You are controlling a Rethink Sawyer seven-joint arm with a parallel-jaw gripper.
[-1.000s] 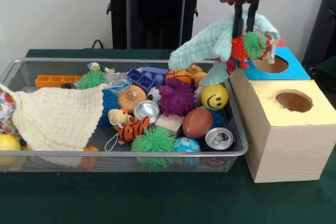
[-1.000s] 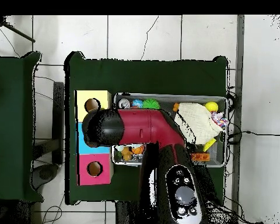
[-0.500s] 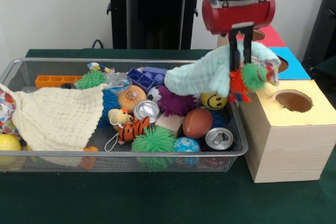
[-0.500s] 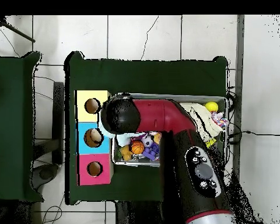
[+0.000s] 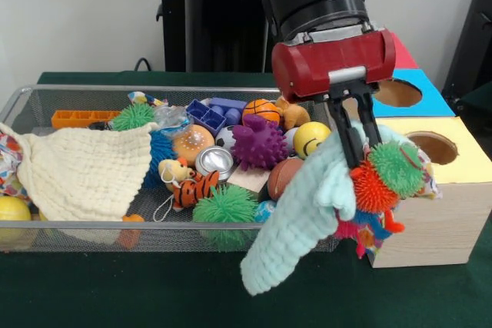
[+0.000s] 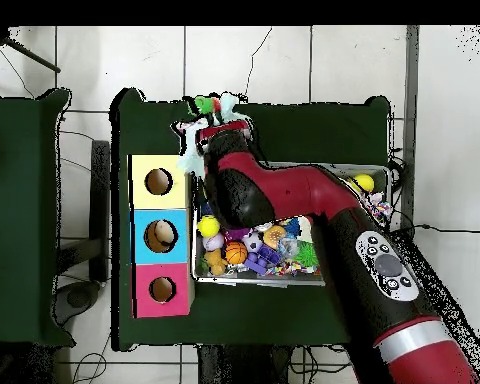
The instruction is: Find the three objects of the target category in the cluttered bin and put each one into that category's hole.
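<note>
My gripper [image 5: 358, 160] is shut on a hanging bundle. It holds the mint-green waffle cloth [image 5: 300, 224], a green spiky ball [image 5: 397, 167], an orange spiky ball [image 5: 372, 188] and a scrap of polka-dot bag [image 5: 426, 183]. The bundle hangs in front of the yellow-topped box, beyond the bin's front rim [image 5: 192, 226]. The yellow hole [image 5: 434, 147] lies just behind and right of it. In the overhead view, the gripper [image 6: 220, 122] and mint cloth [image 6: 191, 142] are off the bin [image 6: 284, 281], beside the yellow hole [image 6: 158, 181]. Another polka-dot bag [image 5: 8, 160] lies at the bin's left end.
The blue-topped hole [image 5: 397, 94] and red-topped box [image 5: 400, 54] stand behind the yellow one. The bin holds a cream waffle cloth [image 5: 81, 170], two cans [image 5: 320, 202], spiky balls, a football [image 5: 286, 178], a smiley ball [image 5: 310, 138] and blocks.
The gripper has carried the bundle from above the bin's right end towards the front camera and lower. It now hangs before the yellow box.
</note>
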